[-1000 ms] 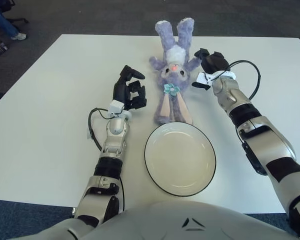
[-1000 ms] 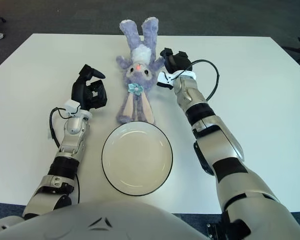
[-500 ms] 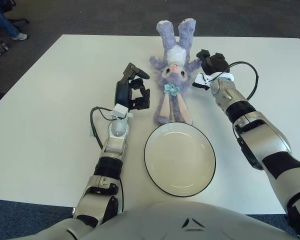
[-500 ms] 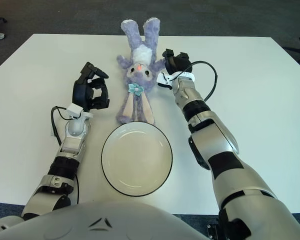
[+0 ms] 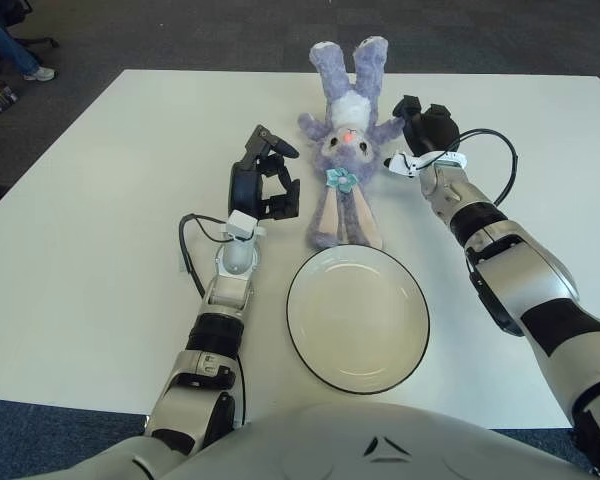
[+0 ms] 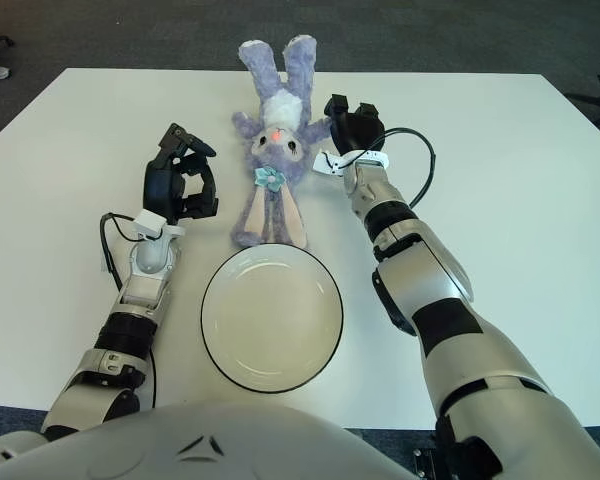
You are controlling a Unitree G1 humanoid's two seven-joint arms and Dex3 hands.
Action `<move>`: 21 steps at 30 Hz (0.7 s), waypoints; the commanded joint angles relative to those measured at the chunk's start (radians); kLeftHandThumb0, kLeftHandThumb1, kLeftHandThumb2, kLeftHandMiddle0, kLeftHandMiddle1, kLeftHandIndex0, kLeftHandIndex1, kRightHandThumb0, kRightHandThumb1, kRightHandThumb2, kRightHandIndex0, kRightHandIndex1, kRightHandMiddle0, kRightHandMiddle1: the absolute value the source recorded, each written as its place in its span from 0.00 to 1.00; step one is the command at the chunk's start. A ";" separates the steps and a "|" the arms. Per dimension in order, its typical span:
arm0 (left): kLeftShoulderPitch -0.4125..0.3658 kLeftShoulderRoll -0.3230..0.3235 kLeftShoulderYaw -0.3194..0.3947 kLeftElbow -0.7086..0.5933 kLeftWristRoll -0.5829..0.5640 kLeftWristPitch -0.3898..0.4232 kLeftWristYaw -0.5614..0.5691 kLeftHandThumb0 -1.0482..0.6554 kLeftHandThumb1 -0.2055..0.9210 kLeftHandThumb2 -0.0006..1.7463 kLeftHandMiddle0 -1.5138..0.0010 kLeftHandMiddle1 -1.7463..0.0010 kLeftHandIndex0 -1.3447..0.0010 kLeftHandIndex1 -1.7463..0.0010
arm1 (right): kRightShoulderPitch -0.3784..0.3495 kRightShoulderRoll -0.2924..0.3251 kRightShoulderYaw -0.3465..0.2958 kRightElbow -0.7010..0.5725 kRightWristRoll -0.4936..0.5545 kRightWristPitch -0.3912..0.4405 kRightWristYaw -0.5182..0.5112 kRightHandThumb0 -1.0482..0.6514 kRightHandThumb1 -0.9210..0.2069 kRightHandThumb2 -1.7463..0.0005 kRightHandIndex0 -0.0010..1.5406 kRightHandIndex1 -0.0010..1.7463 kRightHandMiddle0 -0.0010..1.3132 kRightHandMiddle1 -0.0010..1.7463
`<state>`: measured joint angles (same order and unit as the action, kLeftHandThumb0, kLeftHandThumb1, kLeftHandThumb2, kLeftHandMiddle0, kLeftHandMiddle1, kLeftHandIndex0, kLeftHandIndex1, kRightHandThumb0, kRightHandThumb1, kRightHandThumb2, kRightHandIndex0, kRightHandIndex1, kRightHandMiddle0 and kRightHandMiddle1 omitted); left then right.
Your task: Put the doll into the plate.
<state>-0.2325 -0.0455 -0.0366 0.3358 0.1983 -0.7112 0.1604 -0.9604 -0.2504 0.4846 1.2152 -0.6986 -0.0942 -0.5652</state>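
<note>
Purple plush doll (image 5: 346,150) flat on the white table (image 5: 90,240), legs toward 12 o'clock, long ears toward 6 o'clock, ear tips just short of or just meeting the far rim of the plate (image 5: 358,318); cannot tell whether they touch. Plate empty, cream with a dark rim, at the 6 o'clock end of the doll, near the table's front edge.

Left hand (image 5: 263,183) raised at 9 o'clock of the doll, fingers loosely curled and apart, gripping nothing, a narrow strip of bare table between it and the doll's flank. Right hand (image 6: 354,124) at 3 o'clock of the doll's head, close against the plush arm on that side; fingers bunched dark, whether closed on the arm or merely beside it cannot tell.

Wide free tabletop at 9 o'clock beyond the left forearm and at 3 o'clock beyond the right arm. Little room at 12 o'clock: doll's feet close to the far table edge. Front edge just past the plate at 6 o'clock.

Surface plain, matte white. Around it, dark grey carpet (image 5: 180,30); at 10 o'clock in the far corner, a person's leg and shoe (image 5: 20,60) beside a chair base.
</note>
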 commanded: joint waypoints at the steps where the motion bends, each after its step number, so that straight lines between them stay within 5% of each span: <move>1: 0.118 -0.002 -0.004 0.076 0.005 -0.010 0.016 0.36 0.61 0.63 0.33 0.00 0.64 0.00 | -0.008 0.005 -0.010 0.019 0.006 -0.052 -0.064 0.63 0.48 0.36 0.42 0.90 0.34 0.86; 7: 0.122 -0.003 -0.008 0.071 -0.002 -0.008 0.014 0.36 0.61 0.63 0.32 0.00 0.64 0.00 | -0.003 0.001 -0.041 0.031 0.042 -0.127 -0.081 0.62 0.57 0.28 0.48 0.92 0.40 0.87; 21: 0.125 0.002 -0.013 0.063 -0.003 0.009 0.007 0.36 0.61 0.63 0.32 0.00 0.64 0.00 | 0.000 -0.001 -0.053 0.044 0.045 -0.143 -0.096 0.62 0.54 0.32 0.46 0.88 0.39 0.89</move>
<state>-0.2321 -0.0449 -0.0454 0.3301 0.2013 -0.7099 0.1641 -0.9602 -0.2498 0.4383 1.2529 -0.6594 -0.2322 -0.6436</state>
